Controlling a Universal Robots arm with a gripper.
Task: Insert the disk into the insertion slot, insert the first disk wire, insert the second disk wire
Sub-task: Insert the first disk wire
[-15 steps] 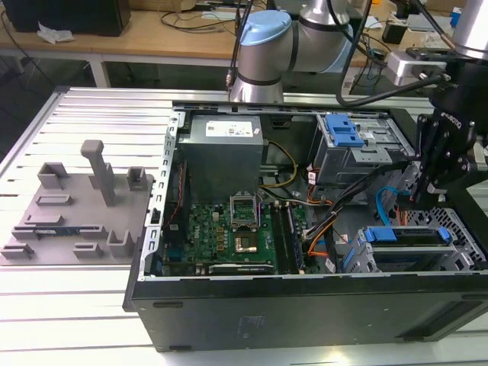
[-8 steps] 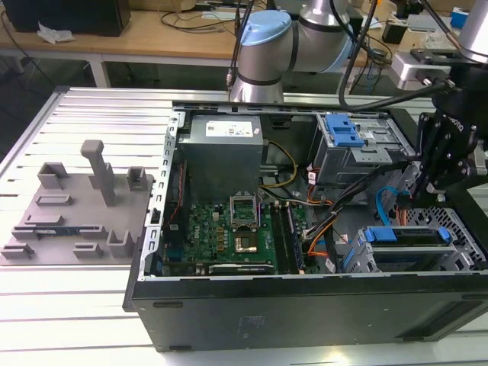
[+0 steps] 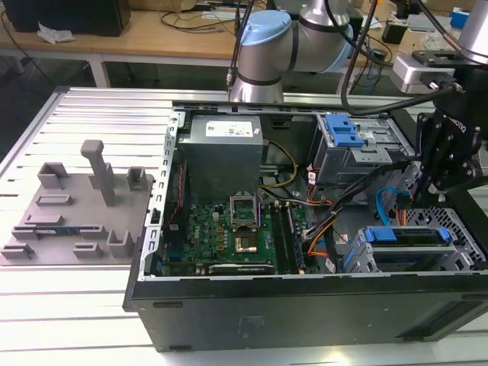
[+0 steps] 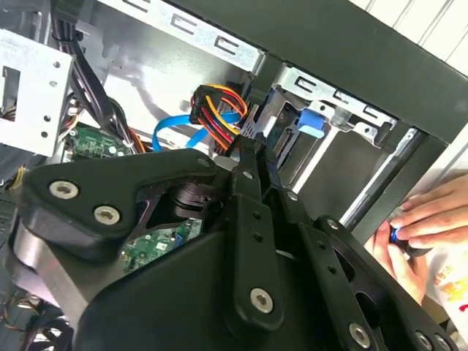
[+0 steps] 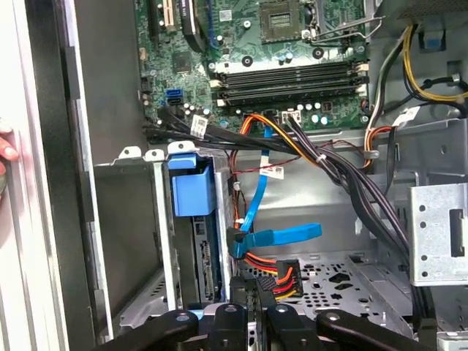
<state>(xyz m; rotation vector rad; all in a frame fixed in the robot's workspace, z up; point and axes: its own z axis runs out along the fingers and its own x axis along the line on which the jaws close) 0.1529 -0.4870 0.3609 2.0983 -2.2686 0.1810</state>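
**While the disk sat in its slot, the jaws closed on a wire plug**

Although the open computer case (image 3: 305, 305) took up most of the ribbed table (image 3: 76, 320), the work was gathered at its corner on the exterior view's right. The arm (image 3: 263, 53) reached over the case from behind. Its black gripper (image 5: 252, 285) hung down over the grey perforated cage of the insertion slot (image 3: 457, 229).

The disk (image 3: 404, 236) lay seated in that slot, its blue carrier facing the inside of the case. In the first wrist view the blue front of the carrier stood just beside the jaws and apart from them, with a strip of cage wall between.

The jaws were drawn together, only a sliver of gap between them. They pinched the black power plug (image 5: 281, 276) at the end of the orange, red and yellow wires. A flat blue cable (image 5: 278, 235) lay across just beyond the plug, touching the bundle.

Outside the case wall, in the second wrist view, a person's hand (image 4: 420, 227) held a small blue thing
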